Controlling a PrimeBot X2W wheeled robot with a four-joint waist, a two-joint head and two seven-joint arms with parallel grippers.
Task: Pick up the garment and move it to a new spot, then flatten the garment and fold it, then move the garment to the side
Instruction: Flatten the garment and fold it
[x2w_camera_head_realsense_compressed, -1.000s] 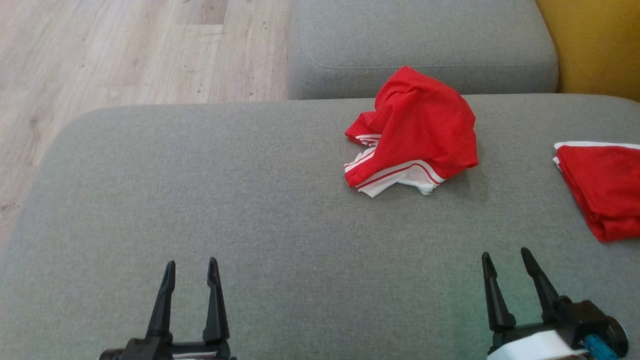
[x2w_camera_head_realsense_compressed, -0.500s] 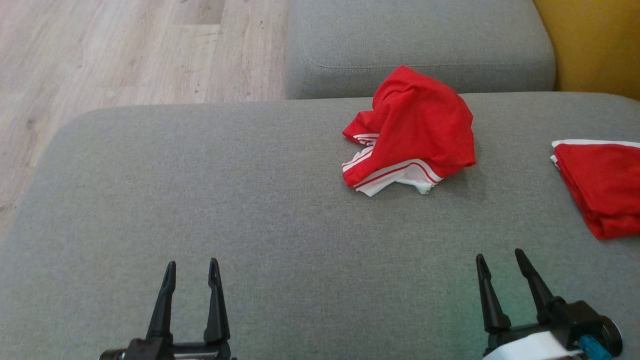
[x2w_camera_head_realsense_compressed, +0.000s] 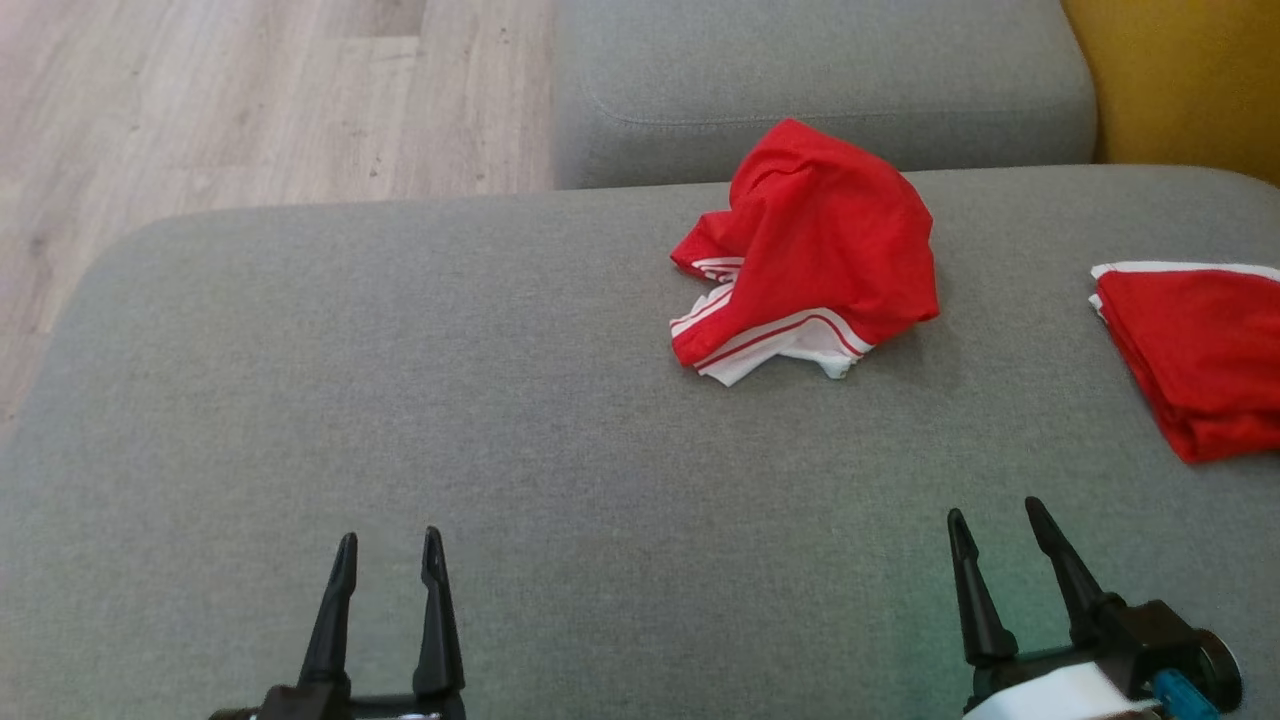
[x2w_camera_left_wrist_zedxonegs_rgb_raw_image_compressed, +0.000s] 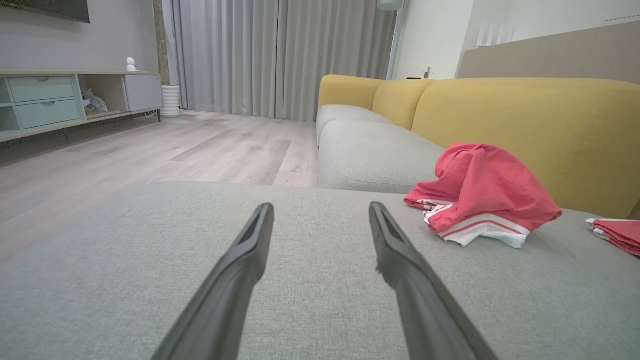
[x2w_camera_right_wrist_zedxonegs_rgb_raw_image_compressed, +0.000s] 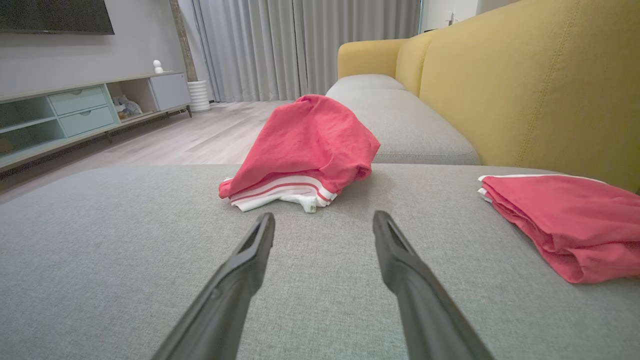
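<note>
Both were spread wide and holding nothing: the left gripper (x2w_camera_head_realsense_compressed: 390, 535) and right gripper (x2w_camera_head_realsense_compressed: 994, 508) sat well short of the garment (x2w_camera_head_realsense_compressed: 815, 250), with the right one nearer to it. The garment was a crumpled red heap with white trim on the grey cushion (x2w_camera_head_realsense_compressed: 400, 380), whose far edge ran just behind it. A folded red piece (x2w_camera_head_realsense_compressed: 1200, 350) lay apart, to the garment's right. My worry: the bunching probably hid the real edges, so a blind pinch could catch several layers and lift a clump that wouldn't flatten.
</note>
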